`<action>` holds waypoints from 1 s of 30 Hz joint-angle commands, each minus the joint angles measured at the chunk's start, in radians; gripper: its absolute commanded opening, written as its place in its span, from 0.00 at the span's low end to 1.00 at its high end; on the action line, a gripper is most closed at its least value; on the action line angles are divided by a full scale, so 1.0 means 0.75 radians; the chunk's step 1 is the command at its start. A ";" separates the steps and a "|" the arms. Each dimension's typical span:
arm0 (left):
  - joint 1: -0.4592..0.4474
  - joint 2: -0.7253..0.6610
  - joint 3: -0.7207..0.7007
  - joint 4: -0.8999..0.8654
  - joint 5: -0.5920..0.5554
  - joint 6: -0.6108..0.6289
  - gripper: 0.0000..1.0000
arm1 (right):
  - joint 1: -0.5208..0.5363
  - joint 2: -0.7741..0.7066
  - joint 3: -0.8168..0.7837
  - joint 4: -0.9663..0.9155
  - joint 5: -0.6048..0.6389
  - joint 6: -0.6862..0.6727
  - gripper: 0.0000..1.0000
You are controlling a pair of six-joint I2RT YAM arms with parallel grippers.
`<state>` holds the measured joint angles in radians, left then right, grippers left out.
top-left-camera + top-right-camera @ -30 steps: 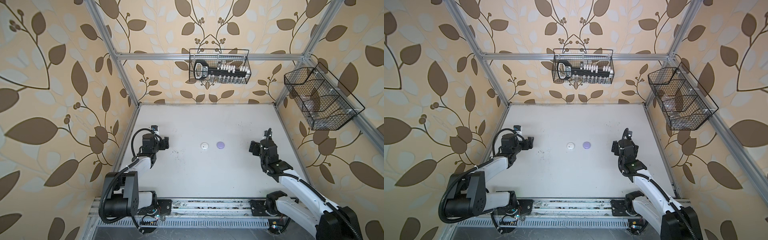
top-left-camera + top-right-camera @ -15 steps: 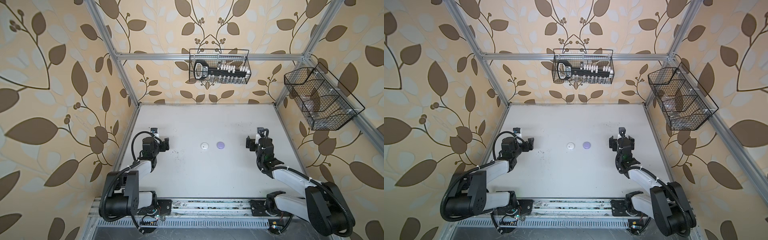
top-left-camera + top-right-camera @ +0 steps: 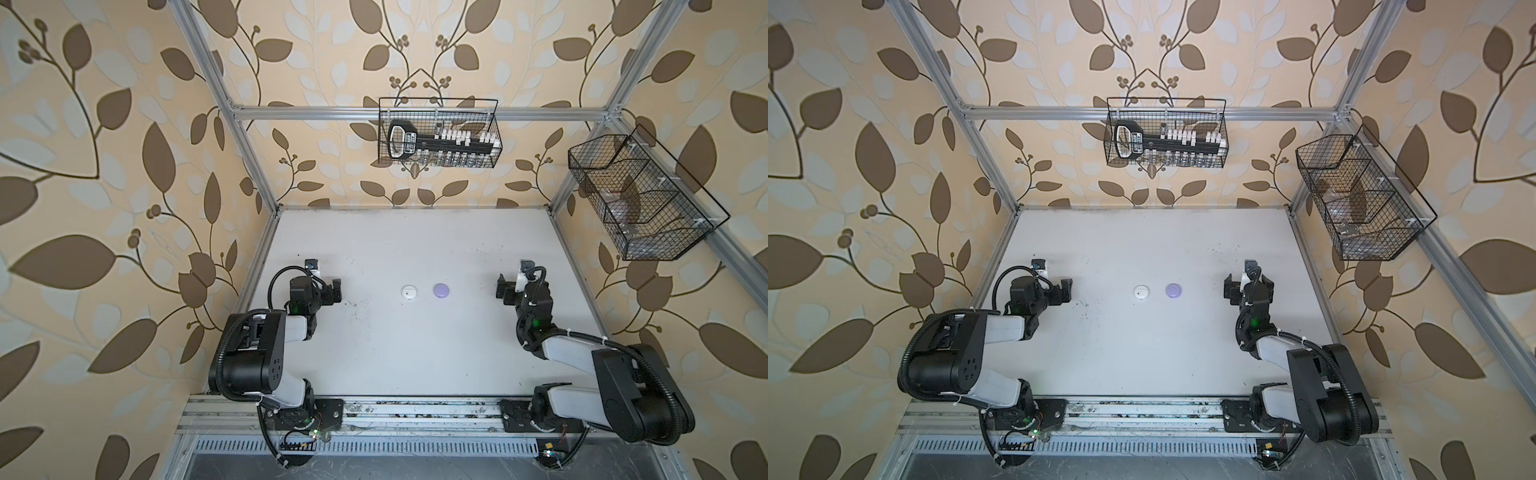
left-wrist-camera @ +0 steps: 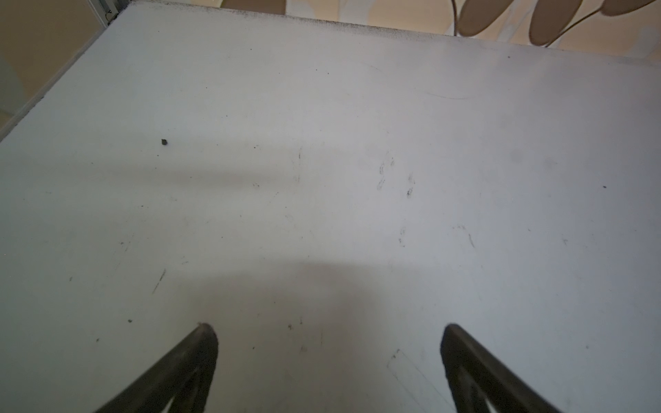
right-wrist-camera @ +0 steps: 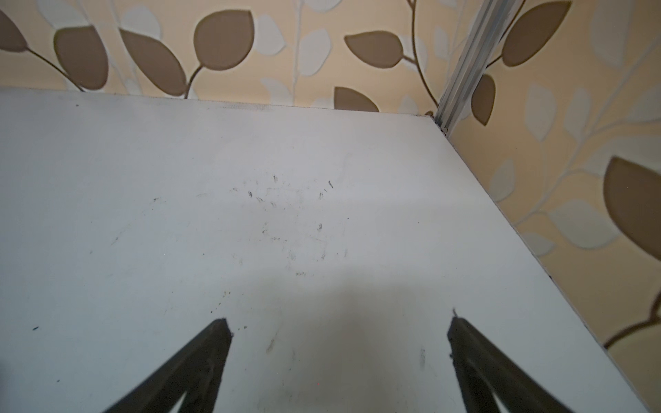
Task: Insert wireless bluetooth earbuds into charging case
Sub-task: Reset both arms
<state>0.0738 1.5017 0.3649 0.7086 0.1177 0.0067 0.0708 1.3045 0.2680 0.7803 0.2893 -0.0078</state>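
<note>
Silver rail lies nearest, on the close side of the white case, with the left arm and the right arm bolted to it. A second ago each arm reached forward with its forearm low. Now both have folded back and bunch up high over the rail's end of the bench.

The left gripper sits level with the white case, well apart to its left, roughly where it was before. Its wrist view shows the fingers spread wide over bare, scuffed bench, with nothing between them. The right gripper is also level with the white case, well apart to its right, and has hardly shifted. Its fingers are spread wide too, over bare bench.

The white case rests shut in the middle of the bench. The lavender case rests shut just beside it on its right, not touching. In both top views neither has moved since a second ago. No earbuds can be made out, and whether they lie inside the shut cases cannot be told.

Far beyond the white case, a wire basket hangs on the back wall, holding a black bar with small white pieces. Another mesh basket hangs farther right, on the side wall.
</note>
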 commanded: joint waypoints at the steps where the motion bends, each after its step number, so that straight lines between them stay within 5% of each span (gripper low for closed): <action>1: 0.013 -0.004 0.029 0.043 -0.036 -0.017 0.99 | -0.047 0.019 -0.036 0.140 -0.180 0.028 0.96; 30: 0.014 -0.010 0.029 0.039 -0.038 -0.017 0.99 | -0.066 0.054 -0.104 0.281 -0.242 0.021 1.00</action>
<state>0.0738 1.5017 0.3649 0.7082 0.0963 -0.0029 0.0193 1.3422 0.2016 0.9550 0.1184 0.0151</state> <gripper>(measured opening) 0.988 0.999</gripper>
